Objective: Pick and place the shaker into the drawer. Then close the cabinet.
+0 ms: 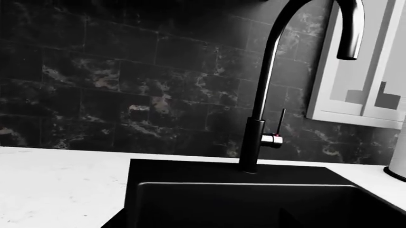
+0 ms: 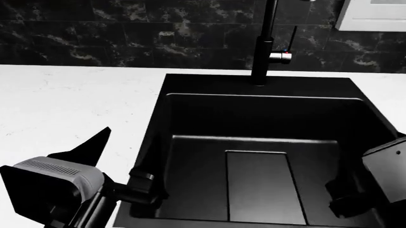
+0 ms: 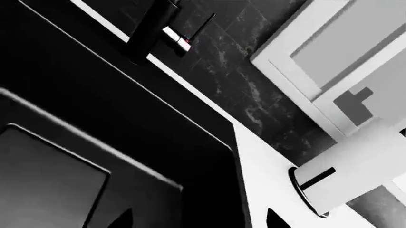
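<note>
A white cylinder with a dark base ring stands on the counter to the right of the sink. It may be the shaker, and its edge shows in the left wrist view. The drawer is out of view. My left gripper is open and empty, hovering by the sink's front left rim, with one black finger over the counter. My right gripper is open and empty, straddling the sink's right rim. The cylinder lies beyond it, untouched.
A black sink basin is set in the white countertop. A tall black faucet with a chrome lever stands behind it, against a dark marble tile wall. A white-framed window is in the wall at the upper right.
</note>
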